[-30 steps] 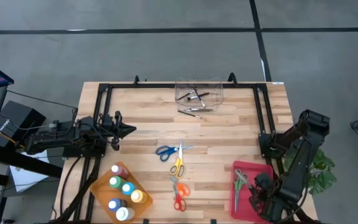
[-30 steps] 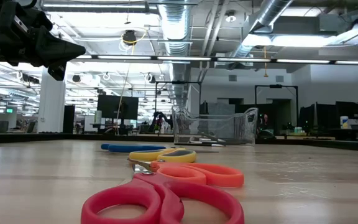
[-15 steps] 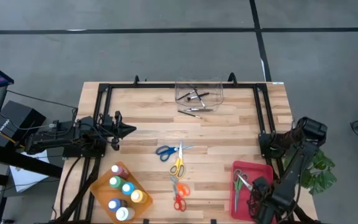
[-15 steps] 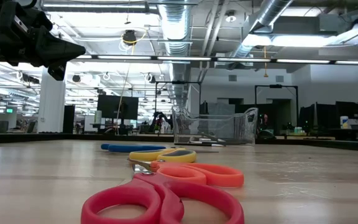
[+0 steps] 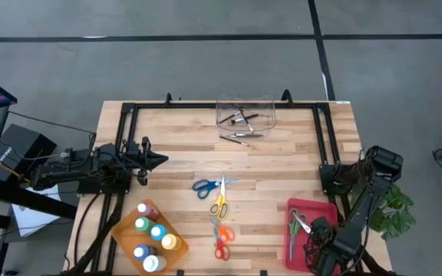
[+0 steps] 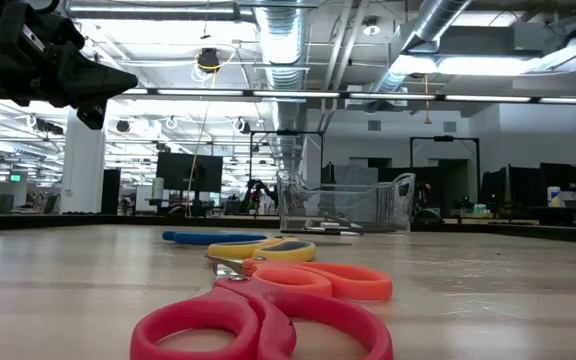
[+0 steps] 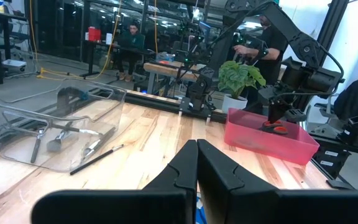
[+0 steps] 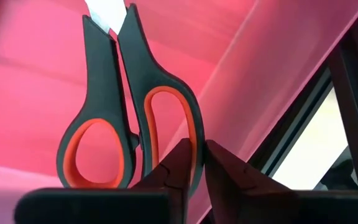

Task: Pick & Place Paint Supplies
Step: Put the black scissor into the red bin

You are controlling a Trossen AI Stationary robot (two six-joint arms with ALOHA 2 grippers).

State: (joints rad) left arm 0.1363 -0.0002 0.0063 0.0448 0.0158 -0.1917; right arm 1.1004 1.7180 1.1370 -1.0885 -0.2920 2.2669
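My right gripper [image 5: 314, 230] stands over the pink tray [image 5: 324, 208] at the table's near right, shut on a pair of dark scissors with orange-lined handles [image 8: 114, 124]. My left gripper [image 5: 159, 159] waits shut and level above the table's left side. On the table's middle lie blue scissors [image 5: 203, 186], yellow scissors [image 5: 219, 204], orange scissors [image 5: 221, 231] and red scissors [image 5: 221, 250]. Several paint bottles [image 5: 152, 236] stand in an orange tray at the near left. Thin brushes [image 5: 239, 137] lie beside and inside a clear bin [image 5: 244, 113]. My right gripper pinches the outer rim of one handle loop [image 8: 194, 155] of the dark scissors between its two fingertips. The fingers come from above, pointing steeply down. The scissors are held roughly level inside the pink tray; whether the tips touch its floor, I cannot tell.
A black frame [image 5: 129, 146] runs round the table's working area. A potted plant [image 5: 397, 211] stands off the table's right edge. People sit in the room beyond the far edge [image 7: 129, 37]. Bare wood lies between the clear bin and the pink tray.
My right gripper has sunk toward the pink tray and tipped a little more steeply downward, carrying the dark scissors lower into the tray.
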